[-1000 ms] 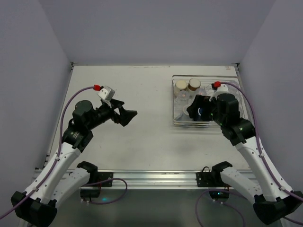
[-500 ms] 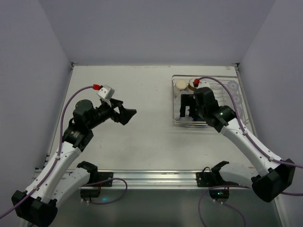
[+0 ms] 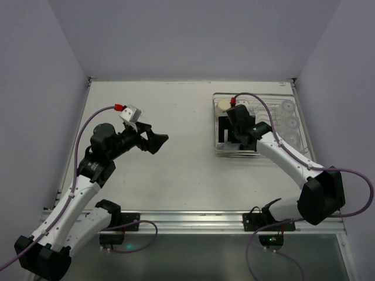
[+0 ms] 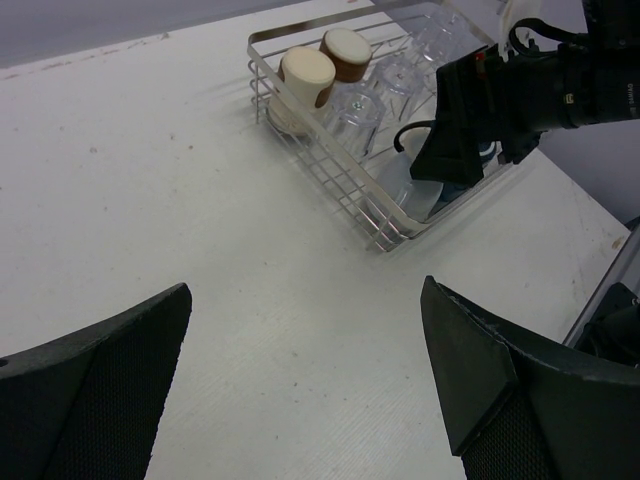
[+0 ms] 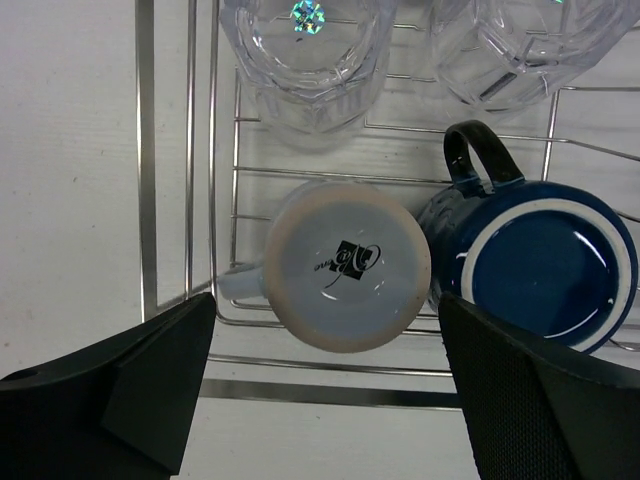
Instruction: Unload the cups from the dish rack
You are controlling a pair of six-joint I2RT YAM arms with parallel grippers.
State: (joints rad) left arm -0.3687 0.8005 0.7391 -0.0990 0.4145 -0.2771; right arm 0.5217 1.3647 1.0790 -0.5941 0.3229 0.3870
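Note:
The silver wire dish rack (image 3: 214,126) stands at the right of the table. My right gripper (image 3: 229,130) is open above its near-left corner. In the right wrist view the open fingers of the right gripper (image 5: 325,300) straddle an upside-down light blue-grey mug (image 5: 345,265), above it. A dark navy mug (image 5: 545,265) touches its right side, and two glass tumblers (image 5: 305,50) stand beyond. Two brown cups with cream tops (image 4: 305,75) stand in the rack's far-left corner. My left gripper (image 3: 158,142) is open and empty over the table at mid-left.
More clear tumblers (image 3: 287,107) fill the right part of the rack. The right arm's cable (image 3: 275,126) arcs over the rack. Grey walls (image 3: 47,88) close in on the table at the left, back and right.
My right gripper has come down and turned above the light mug at the near-left corner. The left arm has not moved.

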